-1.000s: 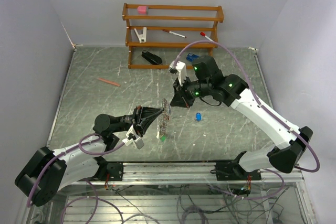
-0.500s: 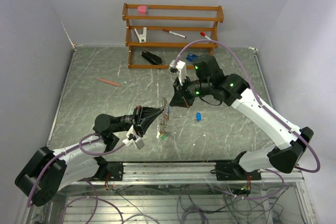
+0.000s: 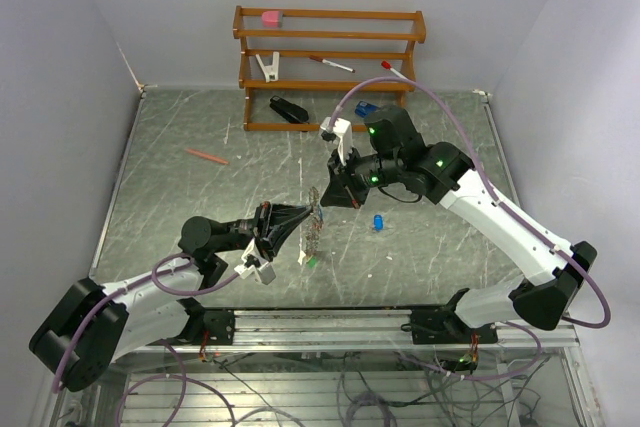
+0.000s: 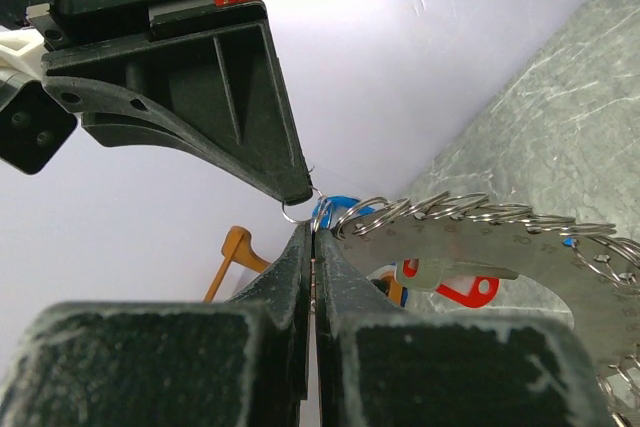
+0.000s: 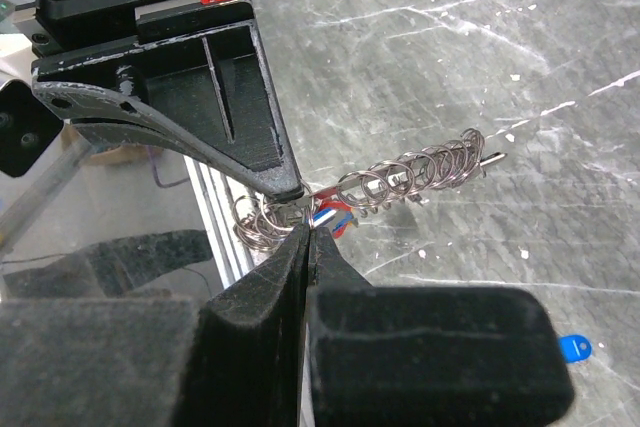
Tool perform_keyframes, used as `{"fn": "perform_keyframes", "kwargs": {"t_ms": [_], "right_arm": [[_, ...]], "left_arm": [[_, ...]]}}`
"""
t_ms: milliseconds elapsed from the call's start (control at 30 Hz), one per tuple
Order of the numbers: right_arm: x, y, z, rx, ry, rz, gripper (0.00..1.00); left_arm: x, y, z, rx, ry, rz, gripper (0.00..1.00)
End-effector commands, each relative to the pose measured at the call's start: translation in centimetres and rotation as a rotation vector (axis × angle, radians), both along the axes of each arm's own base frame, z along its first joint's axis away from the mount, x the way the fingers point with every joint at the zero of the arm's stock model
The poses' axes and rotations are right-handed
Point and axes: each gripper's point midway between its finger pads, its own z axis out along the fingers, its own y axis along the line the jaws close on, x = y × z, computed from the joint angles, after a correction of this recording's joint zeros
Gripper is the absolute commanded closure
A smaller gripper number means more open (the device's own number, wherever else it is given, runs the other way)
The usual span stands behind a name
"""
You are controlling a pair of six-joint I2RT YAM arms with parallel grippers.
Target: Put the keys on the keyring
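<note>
Toward the worktop's (image 3: 200, 207) near edge, the left claw (image 4: 312, 243) is clamping fully shut on the keyring (image 4: 470, 247), holding it upright. Just beyond, the right claw (image 5: 306, 239) is pressing closed at a small loop (image 4: 295, 212) on its rim; the loop shows at its fingertips. Tugging there risks twisting the keyring loose. A blue key (image 3: 378, 221) is lying mid-worktop, unthreaded. The keyring's stamped numbers are showing too small to read.

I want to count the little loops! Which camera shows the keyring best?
The left wrist view: the keyring is close, showing its flat numbered plate fringed with small rings. The right wrist view shows the keyring edge-on, a row of loops. The top view shows only a tiny sliver.
</note>
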Motion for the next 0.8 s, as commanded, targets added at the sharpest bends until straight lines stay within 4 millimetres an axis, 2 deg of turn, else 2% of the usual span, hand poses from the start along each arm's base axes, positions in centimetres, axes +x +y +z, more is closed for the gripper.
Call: {"fn": "perform_keyframes", "kwargs": {"t_ms": [0,233,600,767], "right_arm": [[-0.09,-0.02,0.82,0.023,-0.034,0.0,1.0],[-0.09,-0.12,0.56,0.014,-0.031,-0.001,1.0],[-0.38,0.08,1.52,0.032,-0.029,0.01,1.0],[-0.76,0.18,1.12,0.028,-0.014,0.02,1.0]], "left_arm": [[-1.31,0.52,4.05,-0.094,-0.138,-0.018,0.93],[-1.61,0.68,4.03,-0.088,-0.145,-0.02,0.93],[-1.2,0.31,3.62,-0.071,-0.147,-0.019,0.93],[-1.01,0.26,3.52,-0.069,-0.152,-0.012,0.93]]}}
